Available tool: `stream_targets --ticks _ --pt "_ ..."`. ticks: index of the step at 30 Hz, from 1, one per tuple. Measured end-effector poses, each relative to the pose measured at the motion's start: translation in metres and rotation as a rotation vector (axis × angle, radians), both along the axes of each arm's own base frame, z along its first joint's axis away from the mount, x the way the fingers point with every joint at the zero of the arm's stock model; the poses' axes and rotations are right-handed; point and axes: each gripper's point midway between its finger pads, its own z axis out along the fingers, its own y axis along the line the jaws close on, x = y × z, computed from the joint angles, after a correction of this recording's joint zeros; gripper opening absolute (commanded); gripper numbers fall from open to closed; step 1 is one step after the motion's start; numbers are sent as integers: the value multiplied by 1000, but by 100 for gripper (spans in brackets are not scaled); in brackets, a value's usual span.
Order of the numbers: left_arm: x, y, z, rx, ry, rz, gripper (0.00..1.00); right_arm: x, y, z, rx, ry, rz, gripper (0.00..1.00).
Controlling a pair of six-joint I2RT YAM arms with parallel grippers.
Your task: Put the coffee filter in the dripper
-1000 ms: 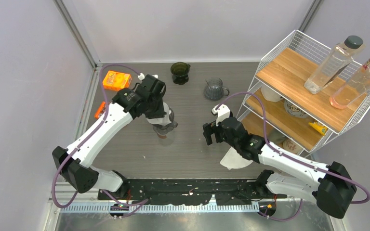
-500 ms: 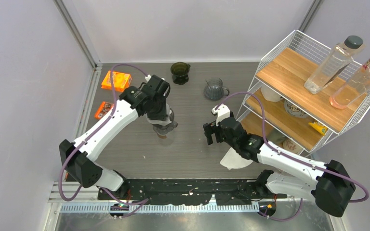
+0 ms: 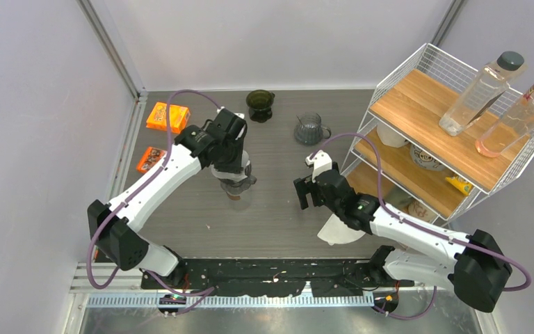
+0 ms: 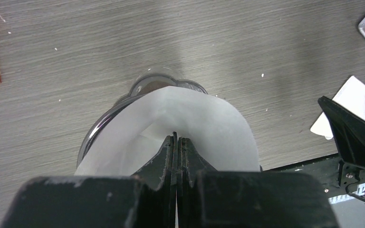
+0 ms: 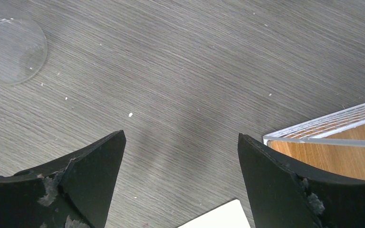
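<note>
A white paper coffee filter (image 4: 209, 128) stands open as a cone inside the clear dripper (image 4: 92, 135), whose shiny rim shows at its left. The dripper (image 3: 240, 186) is at the table's middle left, mostly under my left wrist. My left gripper (image 4: 176, 137) is shut, its tips pointing down into the filter's mouth; most likely the filter's edge is pinched between them. The filter's near edge is hidden behind the fingers. My right gripper (image 5: 180, 142) hangs open over bare table to the right of the dripper (image 3: 300, 195), holding nothing.
A second white paper (image 3: 337, 231) lies under the right arm. A dark green cup (image 3: 259, 104) and a glass server (image 3: 309, 129) stand at the back. An orange box (image 3: 167, 116) and a small packet (image 3: 147, 159) lie at the left. A wire shelf (image 3: 389, 76) fills the right.
My left gripper has closed the last bit, and the left arm has swung slightly right over the dripper. The right arm has stayed still.
</note>
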Motion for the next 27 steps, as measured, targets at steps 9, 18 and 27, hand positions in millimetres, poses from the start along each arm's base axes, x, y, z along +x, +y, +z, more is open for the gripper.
stream_targets --ticks 9,18,27 --pt "-4 2 -13 22 18 -34 0 -1 -4 -7 -29 18 -10 95" --pt "-4 1 -22 20 26 -37 12 0 -4 -6 -31 18 -12 95" --pt "-5 1 -22 19 24 -36 30 0 -4 -6 -31 16 -13 95"
